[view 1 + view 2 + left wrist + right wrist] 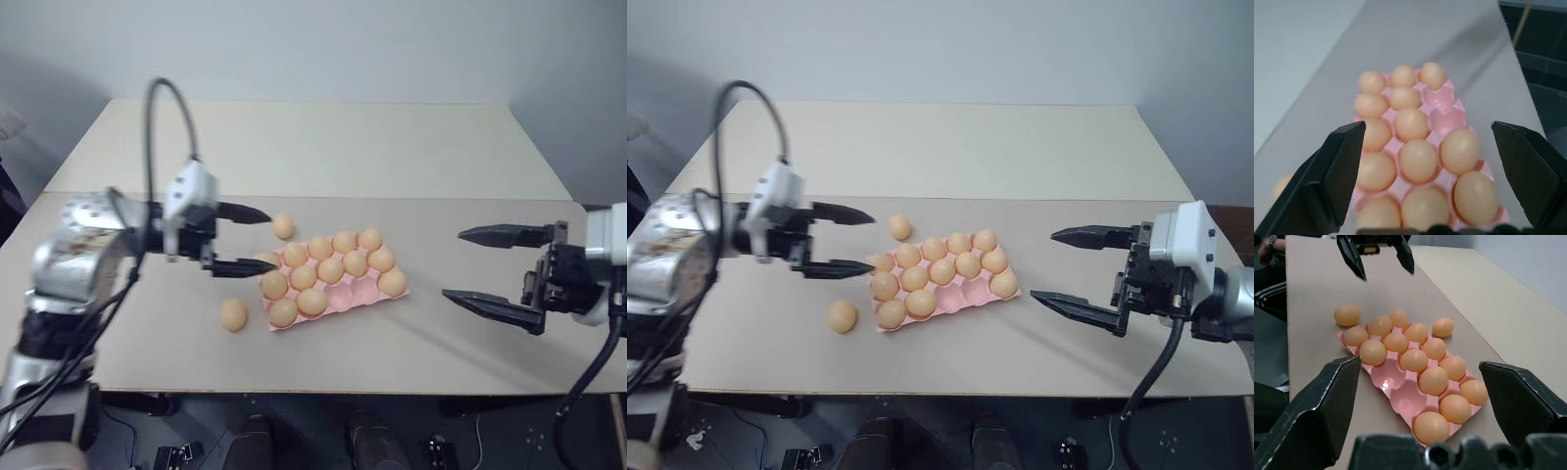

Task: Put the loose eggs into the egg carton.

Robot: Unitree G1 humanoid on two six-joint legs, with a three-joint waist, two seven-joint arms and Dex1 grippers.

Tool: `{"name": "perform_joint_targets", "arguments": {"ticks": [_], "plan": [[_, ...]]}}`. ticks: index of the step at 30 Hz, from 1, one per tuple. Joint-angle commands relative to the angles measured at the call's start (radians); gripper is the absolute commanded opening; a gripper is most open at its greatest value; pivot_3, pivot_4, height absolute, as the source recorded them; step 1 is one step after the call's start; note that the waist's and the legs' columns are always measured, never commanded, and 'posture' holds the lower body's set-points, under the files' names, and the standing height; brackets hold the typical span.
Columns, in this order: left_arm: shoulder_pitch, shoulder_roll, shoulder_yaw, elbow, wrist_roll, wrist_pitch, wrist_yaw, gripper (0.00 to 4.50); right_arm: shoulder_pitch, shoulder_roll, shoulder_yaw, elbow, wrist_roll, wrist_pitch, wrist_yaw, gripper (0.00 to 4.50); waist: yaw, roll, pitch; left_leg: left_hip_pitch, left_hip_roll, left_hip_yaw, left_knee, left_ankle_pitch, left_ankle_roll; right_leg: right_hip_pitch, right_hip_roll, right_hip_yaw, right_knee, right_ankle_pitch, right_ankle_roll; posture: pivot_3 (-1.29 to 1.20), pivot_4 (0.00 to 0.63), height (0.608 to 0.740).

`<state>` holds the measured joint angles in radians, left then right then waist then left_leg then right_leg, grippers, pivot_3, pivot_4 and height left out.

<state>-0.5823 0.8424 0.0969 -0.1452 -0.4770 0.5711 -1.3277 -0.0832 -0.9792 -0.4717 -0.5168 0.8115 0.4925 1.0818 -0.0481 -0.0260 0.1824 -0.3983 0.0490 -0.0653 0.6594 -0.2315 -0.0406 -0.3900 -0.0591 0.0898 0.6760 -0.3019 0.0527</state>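
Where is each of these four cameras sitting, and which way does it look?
Left eye and right eye views: on the head, looking down over the table, both arms showing.
Left wrist view: between the open left gripper fingers, along the egg carton.
Right wrist view: between the open right gripper fingers, across the carton.
All four share the carton.

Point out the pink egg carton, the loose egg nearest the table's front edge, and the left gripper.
egg carton [1400, 401]: right wrist view, an empty cup.
loose egg [233, 314]: left eye view, middle of its shell.
left gripper [257, 240]: left eye view, midway between its open fingertips.
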Motion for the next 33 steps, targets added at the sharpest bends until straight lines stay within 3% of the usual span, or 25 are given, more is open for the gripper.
{"name": "perform_joint_targets", "arguments": {"ticks": [1, 7, 12, 18, 33], "plan": [[0.172, 0.07, 0.243, -0.104, -0.07, 0.026, 0.046, 4.46, -0.072, 0.016, 0.067, 0.05, -0.03, -0.042, 0.011, 4.5, -0.002, 0.0, 0.0, 0.0, 0.0, 0.0, 0.0, 0.0, 0.0, 0.0, 0.0, 0.0, 0.0, 0.0, 0.0, 0.0, 0.15, 0.74], [0.487, 0.131, 0.558, -0.161, -0.086, 0.039, 0.058, 4.46, -0.142, 0.024, 0.132, 0.123, -0.066, -0.07, 0.053, 4.5, 0.014, 0.0, 0.001, -0.001, 0.0, 0.0, 0.0, 0.0, 0.0, 0.0, -0.001, -0.001, -0.002, 0.0, 0.0, 0.0, 0.15, 0.74], [0.763, 0.069, 0.748, -0.197, -0.092, -0.02, -0.004, 4.46, -0.185, 0.027, 0.162, 0.168, -0.089, -0.08, 0.073, 4.5, 0.008, 0.0, 0.001, 0.0, 0.001, 0.001, -0.001, 0.0, 0.0, 0.0, -0.001, -0.001, -0.003, 0.0, 0.0, 0.0, 0.15, 0.74], [0.829, 0.02, 0.767, -0.236, -0.132, -0.035, 0.058, 4.46, -0.192, 0.028, 0.167, 0.18, -0.099, -0.075, 0.083, 4.5, 0.019, 0.0, 0.001, 0.0, 0.001, 0.001, -0.001, 0.0, -0.001, 0.001, -0.001, -0.001, -0.003, 0.0, 0.0, 0.0, 0.15, 0.74], [0.74, 0.098, 0.656, -0.228, -0.221, -0.008, 0.095, 4.46, -0.162, 0.021, 0.132, 0.147, -0.09, -0.062, 0.065, 4.5, 0.008, 0.0, 0.001, 0.0, 0.001, 0.001, -0.001, -0.001, -0.001, 0.0, -0.001, -0.001, -0.003, 0.0, -0.001, 0.0, 0.15, 0.74]]}}
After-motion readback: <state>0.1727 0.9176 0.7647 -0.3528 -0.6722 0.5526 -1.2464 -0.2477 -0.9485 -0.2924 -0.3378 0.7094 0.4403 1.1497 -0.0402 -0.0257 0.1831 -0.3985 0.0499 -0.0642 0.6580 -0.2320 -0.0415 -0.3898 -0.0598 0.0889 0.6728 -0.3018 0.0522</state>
